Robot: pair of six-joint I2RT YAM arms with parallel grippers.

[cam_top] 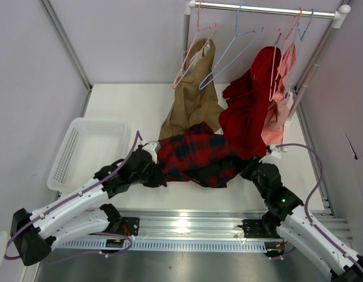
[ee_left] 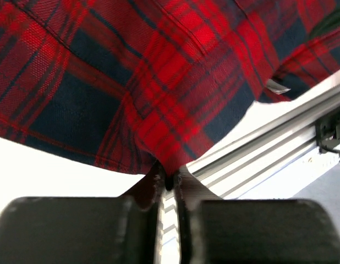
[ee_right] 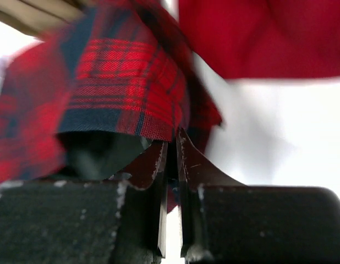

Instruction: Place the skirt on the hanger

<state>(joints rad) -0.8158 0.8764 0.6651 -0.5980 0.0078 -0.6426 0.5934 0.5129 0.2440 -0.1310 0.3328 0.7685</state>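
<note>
Down front on the tabletop, the skirt bunches between your left tool and right tool, both pinched narrow on its edge. It looks light and floppy, so I'd grip the waistband corners before going for the hanger.

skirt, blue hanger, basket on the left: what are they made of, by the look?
The skirt: woven cloth, matte; the thread weave shows and it drapes in folds. The hanger: thin wire, probably coated light blue; too small to be sure. The basket: likely white plastic, with slotted walls.
</note>
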